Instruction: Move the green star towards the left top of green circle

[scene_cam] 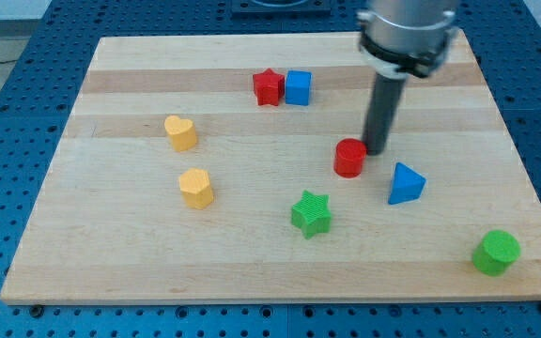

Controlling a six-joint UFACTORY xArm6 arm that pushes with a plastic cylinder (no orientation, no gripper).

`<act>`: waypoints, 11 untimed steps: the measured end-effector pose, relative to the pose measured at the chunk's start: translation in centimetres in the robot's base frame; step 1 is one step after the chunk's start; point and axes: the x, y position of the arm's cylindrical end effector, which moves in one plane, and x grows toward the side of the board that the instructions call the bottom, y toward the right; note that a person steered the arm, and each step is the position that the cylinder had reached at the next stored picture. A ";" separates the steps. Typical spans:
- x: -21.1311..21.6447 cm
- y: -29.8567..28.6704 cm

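The green star (311,213) lies at the board's lower middle. The green circle (496,252) sits near the bottom right corner, well to the star's right and slightly lower. My tip (376,150) is at the view's upper right of the star, just right of the red cylinder (349,158) and close to touching it. The tip is apart from the green star.
A blue triangle (406,183) lies between the star and the circle, a little higher. A red star (269,87) and a blue cube (298,87) sit side by side near the top. A yellow heart (181,133) and a yellow hexagon-like block (196,188) are at the left. The wooden board (120,263) ends at a blue perforated surround.
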 end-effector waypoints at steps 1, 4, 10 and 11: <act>2.3 -2.8; 5.1 -12.9; 12.9 -4.2; 12.9 -1.9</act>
